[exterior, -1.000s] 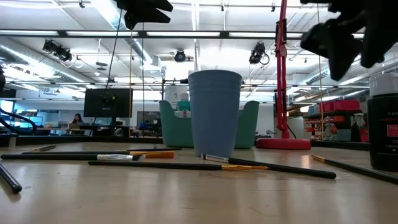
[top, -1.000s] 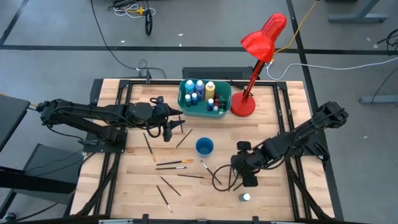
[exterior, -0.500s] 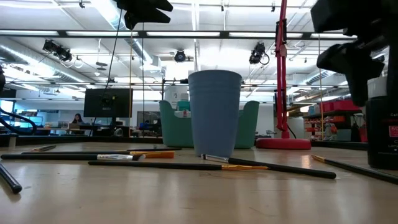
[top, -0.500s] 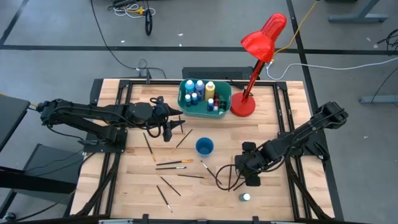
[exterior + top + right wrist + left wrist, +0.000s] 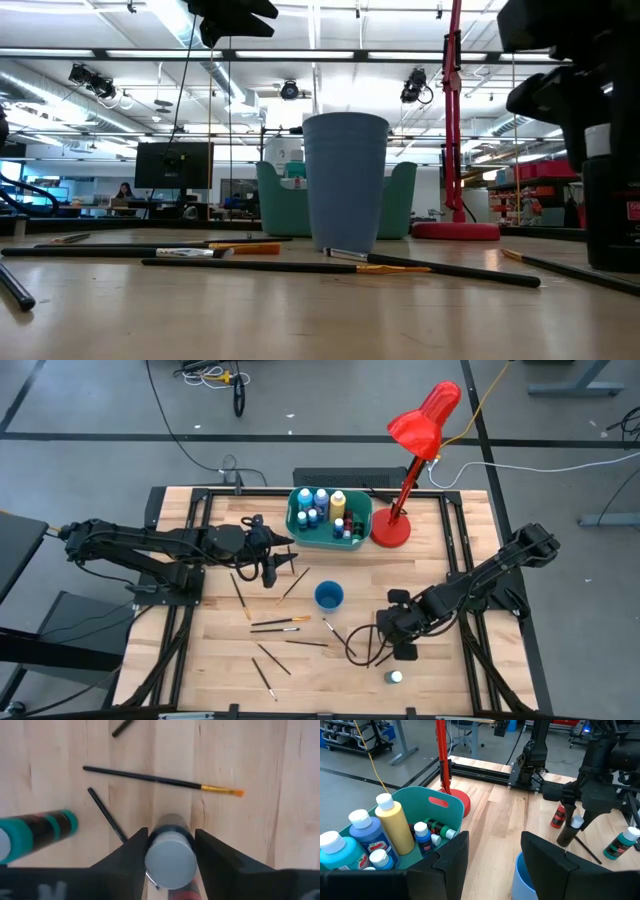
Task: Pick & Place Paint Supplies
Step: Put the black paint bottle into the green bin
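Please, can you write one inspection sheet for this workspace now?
Surface: wood table, brushes scattered across it.
Job's things: bottles in teal tub; dark bottle upright; green bottle upright.
Clutter: blue cup, red lamp.
Grippers: right gripper around the dark bottle's cap, jaws beside it; left gripper open near the tub.
Cables: yellow and white ones on the floor.
Surroundings: open workshop, monitors.
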You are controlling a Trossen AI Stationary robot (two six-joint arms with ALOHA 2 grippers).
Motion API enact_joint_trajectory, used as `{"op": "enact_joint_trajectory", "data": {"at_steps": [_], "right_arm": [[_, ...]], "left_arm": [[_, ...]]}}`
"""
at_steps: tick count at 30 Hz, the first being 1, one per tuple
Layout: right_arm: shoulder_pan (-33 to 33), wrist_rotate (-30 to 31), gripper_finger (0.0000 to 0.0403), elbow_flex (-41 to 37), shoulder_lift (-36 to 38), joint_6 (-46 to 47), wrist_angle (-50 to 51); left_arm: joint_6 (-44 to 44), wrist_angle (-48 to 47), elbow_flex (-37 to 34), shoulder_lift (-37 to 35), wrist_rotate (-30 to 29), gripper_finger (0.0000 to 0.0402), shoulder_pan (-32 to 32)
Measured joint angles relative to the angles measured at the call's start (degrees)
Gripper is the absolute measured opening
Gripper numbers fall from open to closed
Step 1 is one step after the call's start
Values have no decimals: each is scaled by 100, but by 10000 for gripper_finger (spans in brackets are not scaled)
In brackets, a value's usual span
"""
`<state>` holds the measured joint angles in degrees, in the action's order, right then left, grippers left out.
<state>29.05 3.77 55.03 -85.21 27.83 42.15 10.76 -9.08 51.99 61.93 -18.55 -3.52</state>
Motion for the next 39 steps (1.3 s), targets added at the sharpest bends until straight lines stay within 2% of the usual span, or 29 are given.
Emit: {"op": "enact_joint_trajectory", "data": {"at_steps": [5, 15, 17, 21, 25, 27, 31, 34, 39], "right_arm": [[-86, -22, 112, 66, -5, -47, -226], [-661, 307, 108, 1062, -7, -1125, -50], [-833, 505, 108, 1399, -7, -1524, 229], [-1253, 1338, 114, 2145, -4, -2401, 746], [-1984, 1676, 112, 2503, 0, -3357, 343], [-2438, 1508, 111, 2504, 0, -3771, -209], [-3342, 668, 112, 2510, -154, -4285, -1323], [-3889, 111, 112, 2499, -437, -4607, -1792], [-4457, -22, 112, 2499, -1110, -5025, -1963]], "left_arm": [[0, -2, 0, 0, 18, 190, 1], [0, -2, 0, 0, 168, 190, 1], [-1, -2, 0, 0, 167, 190, 1], [-97, -7, 0, 0, 143, 190, 1], [-317, -7, 0, 0, 130, 190, 3], [-475, -7, 0, 0, 122, 190, 3], [-765, -7, 0, 0, 103, 190, 3], [-820, -31, 0, 0, 119, 190, 3], [-820, -65, 0, 0, 119, 190, 2]]}}
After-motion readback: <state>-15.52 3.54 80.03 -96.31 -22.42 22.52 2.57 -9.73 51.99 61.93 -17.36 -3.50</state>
